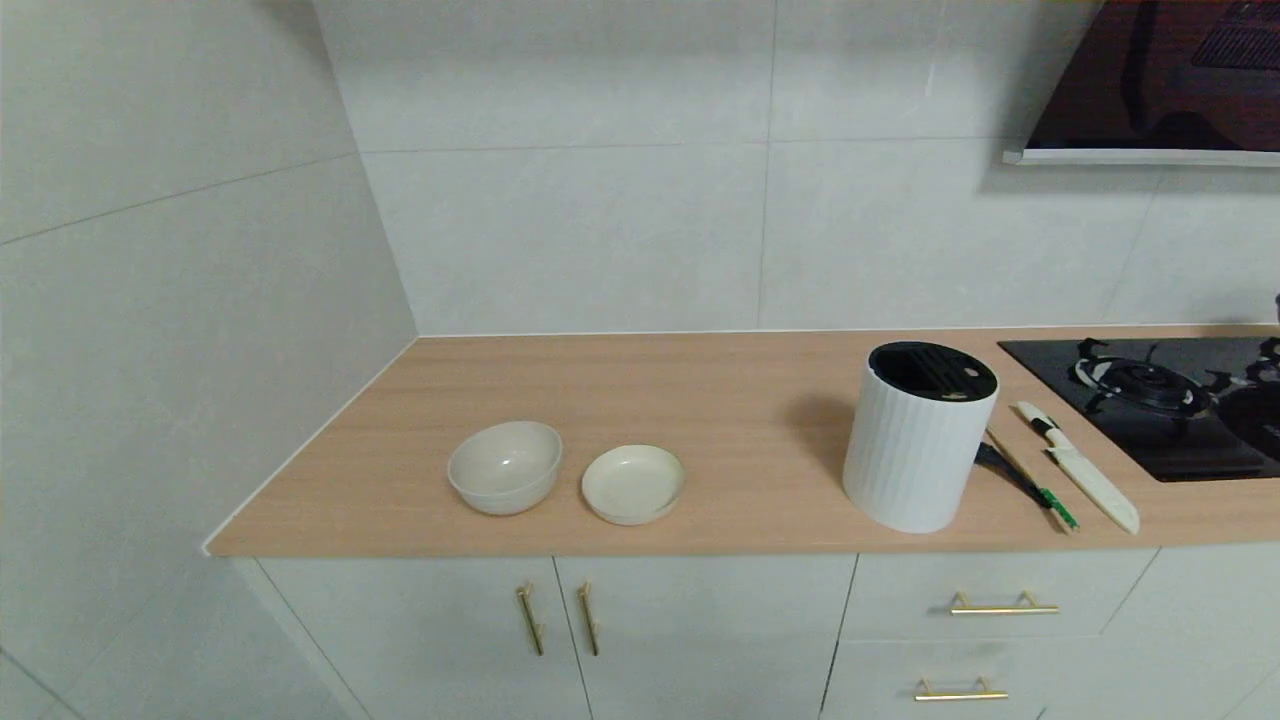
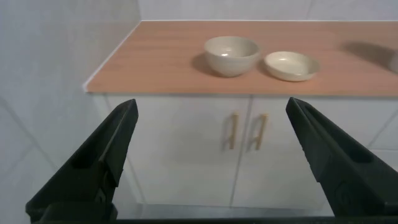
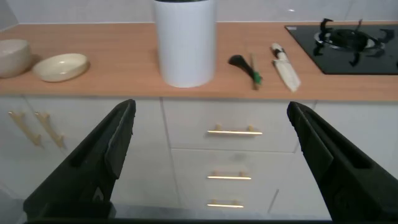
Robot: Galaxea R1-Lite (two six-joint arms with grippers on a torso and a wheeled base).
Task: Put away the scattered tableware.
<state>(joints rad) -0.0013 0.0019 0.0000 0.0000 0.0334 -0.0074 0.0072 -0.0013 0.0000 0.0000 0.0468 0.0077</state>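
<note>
My left tool (image 2: 211, 106) and right tool (image 3: 211, 107) hang released below the tabletop's (image 1: 700, 400) front edge. The knife (image 1: 1080, 468) lies right of the holder (image 1: 918, 450), lengthwise front-to-back, nearest the right tool.

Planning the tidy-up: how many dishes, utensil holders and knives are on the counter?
Dishes: 2, a bowl and a shallow dish
Utensil holder: 1
Knife: 1
Total: 4
</note>
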